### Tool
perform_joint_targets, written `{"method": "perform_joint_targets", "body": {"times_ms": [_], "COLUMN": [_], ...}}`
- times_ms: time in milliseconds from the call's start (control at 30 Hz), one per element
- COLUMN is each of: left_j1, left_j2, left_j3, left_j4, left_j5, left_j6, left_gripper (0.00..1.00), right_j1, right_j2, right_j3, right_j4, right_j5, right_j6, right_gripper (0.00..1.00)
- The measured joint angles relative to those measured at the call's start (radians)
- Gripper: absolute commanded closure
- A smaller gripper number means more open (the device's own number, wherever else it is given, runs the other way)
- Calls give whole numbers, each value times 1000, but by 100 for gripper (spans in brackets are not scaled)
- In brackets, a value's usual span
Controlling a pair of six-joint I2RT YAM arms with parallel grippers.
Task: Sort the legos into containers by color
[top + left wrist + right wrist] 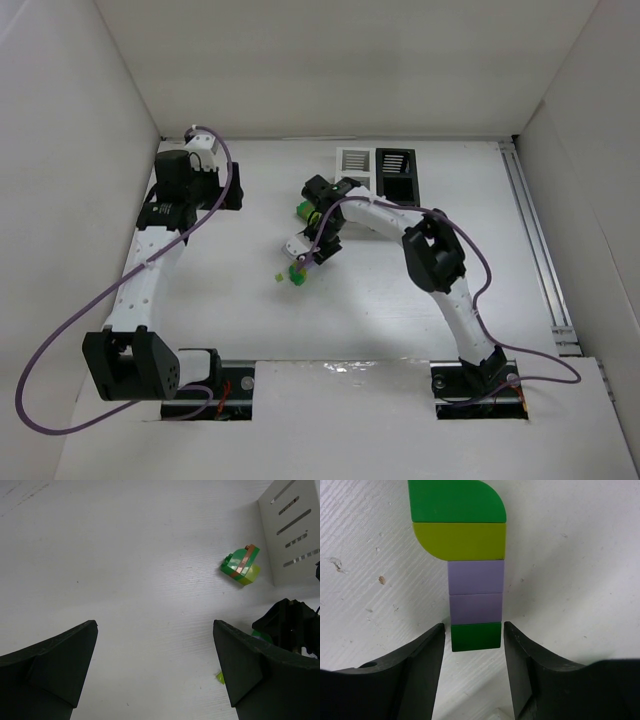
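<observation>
Brick stack, green, yellow-green and lavender, lies flat on the tabletop; I see my right gripper released, fingers either side of its dark green end, about half open. Farther out, a second clump sits just beside the bins; left gripper hangs wide open.
</observation>
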Motion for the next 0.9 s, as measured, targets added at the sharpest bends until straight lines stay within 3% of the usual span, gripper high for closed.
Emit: {"method": "perform_joint_targets", "body": {"times_ms": [333, 633, 700, 833, 900], "left_j1": [13, 20, 21, 20, 20], "left_j2": [0, 0, 0, 0, -3], "left_j3": [-14, -19, -21, -24, -40], "left_j4": [3, 5, 5, 13, 33], "left_j5": [0, 0, 0, 2, 12], "left_j6": [3, 11, 13, 17, 21], "left_gripper": [0, 0, 0, 0, 0], "right_j1": [14, 25, 25, 25, 25], "right_j2": [7, 24, 25, 26, 26], "right_j3": [14, 40, 43, 47, 49], "right_j4": [-5, -16, -18, -18, -13], "right_j5": [16, 20, 21, 21, 22], "right_j6": [0, 2, 5, 27, 74], "right_gripper": [43, 58, 65, 98, 100]}}
